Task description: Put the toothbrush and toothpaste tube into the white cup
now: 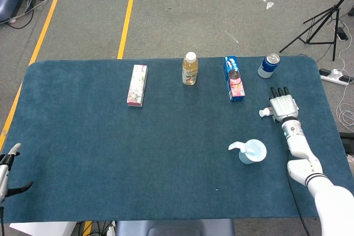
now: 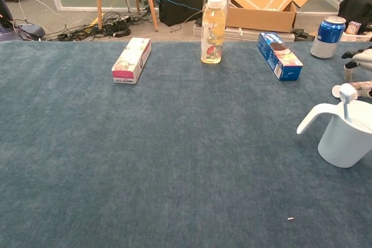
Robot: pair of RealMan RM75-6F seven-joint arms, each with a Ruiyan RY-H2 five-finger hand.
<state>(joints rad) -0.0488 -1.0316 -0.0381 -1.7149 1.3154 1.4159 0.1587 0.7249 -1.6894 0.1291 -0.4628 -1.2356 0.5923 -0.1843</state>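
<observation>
White right hand (image 1: pixel 283 106), fingers spread, over toothpaste tube (image 1: pixel 265 113) beside white cup (image 1: pixel 252 151).

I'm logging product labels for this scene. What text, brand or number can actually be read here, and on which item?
None can be read.
Pink-and-white box: print blurred.
Juice bottle: label too small.
Blue box: lettering unreadable.
Blue can: no legible text.
Toothpaste tube: mostly under the right hand.

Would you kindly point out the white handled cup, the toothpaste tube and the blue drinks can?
White handled cup (image 2: pixel 343 143): chest view, outer wall.
Toothpaste tube (image 1: pixel 263 113): head view, white cap end.
Blue drinks can (image 2: pixel 330 38): chest view, side.
</observation>
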